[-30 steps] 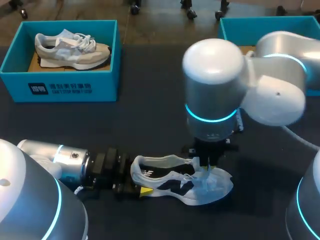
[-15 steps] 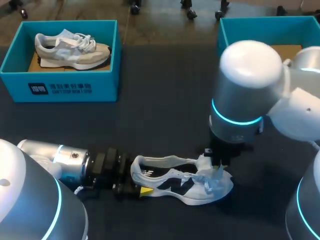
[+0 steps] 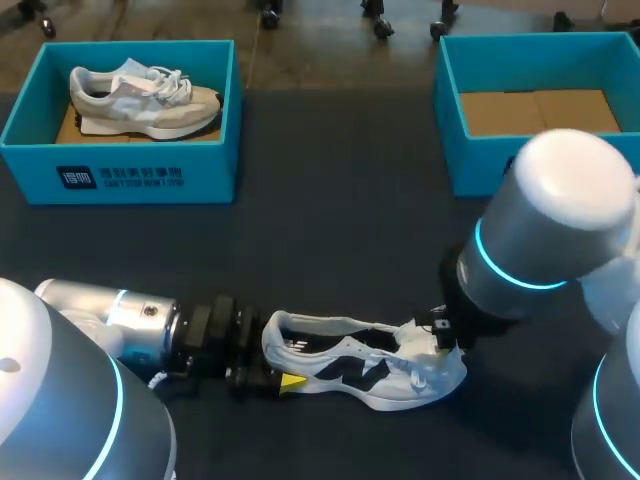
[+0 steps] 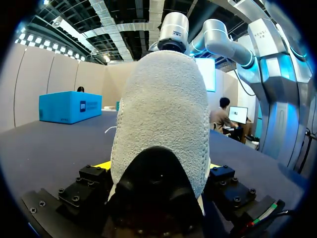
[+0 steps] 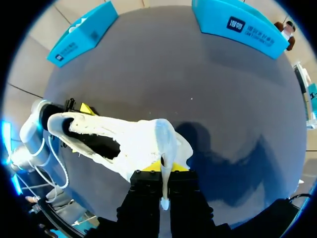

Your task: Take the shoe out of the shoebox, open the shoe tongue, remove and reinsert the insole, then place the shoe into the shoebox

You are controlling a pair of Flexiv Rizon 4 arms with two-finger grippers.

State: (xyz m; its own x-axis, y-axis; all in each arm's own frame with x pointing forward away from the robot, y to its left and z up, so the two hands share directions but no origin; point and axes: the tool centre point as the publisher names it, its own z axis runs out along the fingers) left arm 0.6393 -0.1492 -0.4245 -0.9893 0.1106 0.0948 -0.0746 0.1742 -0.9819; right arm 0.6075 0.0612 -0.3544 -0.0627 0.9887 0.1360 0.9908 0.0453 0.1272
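Head view: the shoe (image 3: 360, 365) lies heel at 9 o'clock, toe at 3. Left gripper (image 4: 158, 171) clamps its heel; right gripper (image 5: 166, 169) pinches the tongue (image 5: 163, 148).

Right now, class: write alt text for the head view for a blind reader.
A white shoe lies on the table, left gripper holding its heel, right gripper pinching its tongue. Behind stand two blue shoeboxes, one holding a beige shoe.

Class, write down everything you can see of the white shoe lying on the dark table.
The white shoe is a low trainer with black side markings, white laces and a fuzzy-looking heel. It rests on the dark table, heel clamped in the left hand, toe toward the right hand, which pinches a white strip by the tongue.
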